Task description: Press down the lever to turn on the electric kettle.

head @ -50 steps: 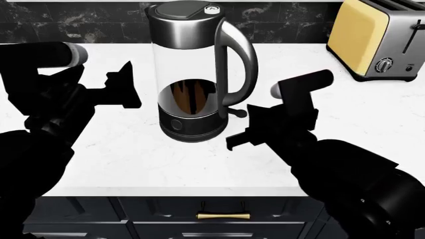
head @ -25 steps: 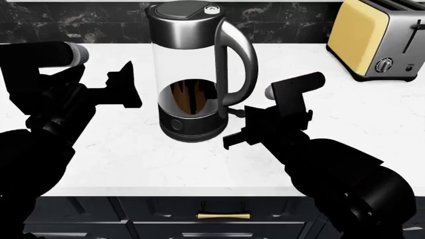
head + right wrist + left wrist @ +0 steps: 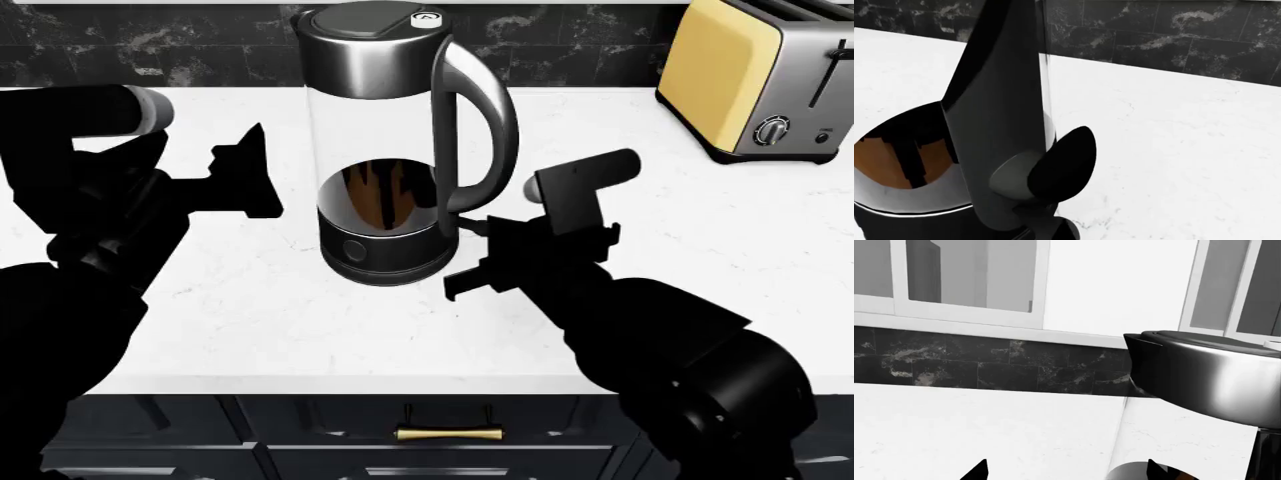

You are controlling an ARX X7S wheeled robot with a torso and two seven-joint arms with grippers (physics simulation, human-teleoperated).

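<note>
The electric kettle (image 3: 380,150) stands mid-counter: clear glass, steel lid, curved steel handle (image 3: 483,120), dark base. The lever (image 3: 470,228) is a small dark tab at the handle's foot. In the right wrist view the lever (image 3: 1064,165) shows close up beside the handle (image 3: 997,100). My right gripper (image 3: 474,255) is right at the lever, and its dark tips (image 3: 1066,231) meet together just under the tab. My left gripper (image 3: 247,185) hovers left of the glass, open and empty, with the kettle's lid (image 3: 1207,375) in its wrist view.
A yellow and silver toaster (image 3: 761,80) stands at the back right. A black marble backsplash (image 3: 160,45) runs behind the white counter (image 3: 267,320). Dark drawers with a brass pull (image 3: 447,433) lie below the front edge.
My right gripper has moved left, closing in on the lever at the handle's foot. The left arm and the kettle have not moved.
</note>
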